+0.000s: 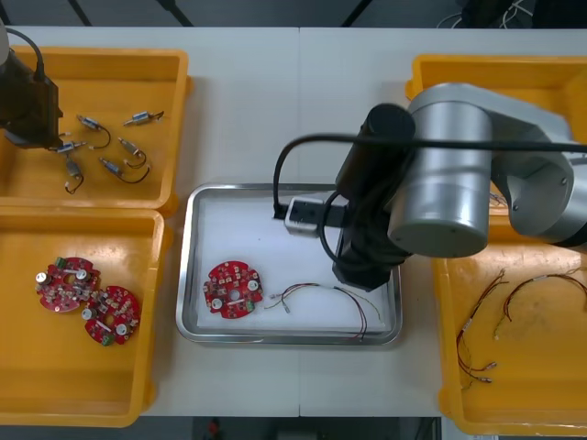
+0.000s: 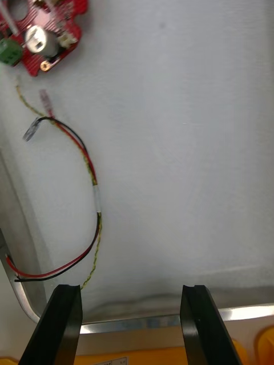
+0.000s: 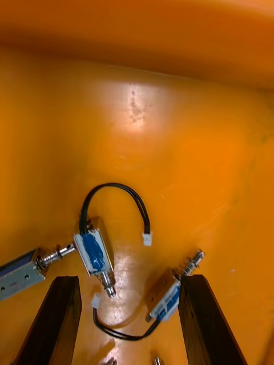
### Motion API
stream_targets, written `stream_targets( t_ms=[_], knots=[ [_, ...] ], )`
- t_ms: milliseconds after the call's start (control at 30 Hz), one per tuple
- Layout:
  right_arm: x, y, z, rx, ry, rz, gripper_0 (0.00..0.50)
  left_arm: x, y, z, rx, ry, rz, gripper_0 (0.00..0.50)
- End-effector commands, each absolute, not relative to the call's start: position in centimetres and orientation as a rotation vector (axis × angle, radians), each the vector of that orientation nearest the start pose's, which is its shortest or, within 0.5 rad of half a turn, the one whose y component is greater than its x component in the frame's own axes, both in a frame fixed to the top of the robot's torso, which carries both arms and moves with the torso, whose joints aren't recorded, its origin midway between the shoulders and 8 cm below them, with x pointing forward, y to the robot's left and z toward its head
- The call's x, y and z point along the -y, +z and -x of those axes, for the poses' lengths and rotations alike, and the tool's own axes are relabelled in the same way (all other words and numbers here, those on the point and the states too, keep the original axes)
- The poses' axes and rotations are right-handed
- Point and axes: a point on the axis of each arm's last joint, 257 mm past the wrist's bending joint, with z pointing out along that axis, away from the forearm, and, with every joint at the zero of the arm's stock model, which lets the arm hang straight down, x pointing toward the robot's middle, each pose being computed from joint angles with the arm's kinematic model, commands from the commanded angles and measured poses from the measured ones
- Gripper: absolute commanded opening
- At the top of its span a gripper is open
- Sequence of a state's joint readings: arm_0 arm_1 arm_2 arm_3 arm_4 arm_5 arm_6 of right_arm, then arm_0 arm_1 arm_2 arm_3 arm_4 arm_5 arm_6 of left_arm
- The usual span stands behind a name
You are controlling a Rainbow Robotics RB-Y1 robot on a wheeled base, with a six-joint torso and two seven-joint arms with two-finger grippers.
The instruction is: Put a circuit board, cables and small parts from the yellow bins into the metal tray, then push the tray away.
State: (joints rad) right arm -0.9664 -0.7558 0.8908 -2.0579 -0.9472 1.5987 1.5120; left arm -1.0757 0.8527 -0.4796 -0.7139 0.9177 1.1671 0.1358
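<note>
The metal tray, white inside, holds a round red circuit board and a red and yellow cable. My right arm hangs over the tray's right part. In the right wrist view my right gripper is open above the tray's rim, with the cable just ahead of one finger and the board farther off. My left gripper is open low over small metal parts in the far left yellow bin, holding nothing.
The near left bin holds two more red boards. Red and yellow cables lie in the near right bin. Several small metal parts are scattered in the far left bin.
</note>
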Motion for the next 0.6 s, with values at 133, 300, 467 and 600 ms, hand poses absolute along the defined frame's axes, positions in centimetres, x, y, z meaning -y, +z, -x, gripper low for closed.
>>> stream_targets(
  t_ms=[133, 300, 467, 600],
  knots=[
    [10.8, -15.1, -41.8, -2.383, -0.098, 1.254, 0.5, -42.1, -14.5, -63.5, -1.674, -0.508, 2.026, 0.5],
    [13.6, -13.3, -42.1, -2.501, -0.02, 1.005, 0.5, -41.9, -15.6, -63.7, -1.675, -0.508, 2.01, 0.5],
    [16.9, -11.4, -42.3, -2.57, 0.044, 0.791, 0.5, -42.1, -16.4, -64.1, -1.671, -0.501, 1.979, 0.5],
    [19.9, -10.2, -42.4, -2.597, 0.026, 0.689, 0.5, -41.9, -16.9, -64.0, -1.682, -0.488, 1.975, 0.5]
  ],
)
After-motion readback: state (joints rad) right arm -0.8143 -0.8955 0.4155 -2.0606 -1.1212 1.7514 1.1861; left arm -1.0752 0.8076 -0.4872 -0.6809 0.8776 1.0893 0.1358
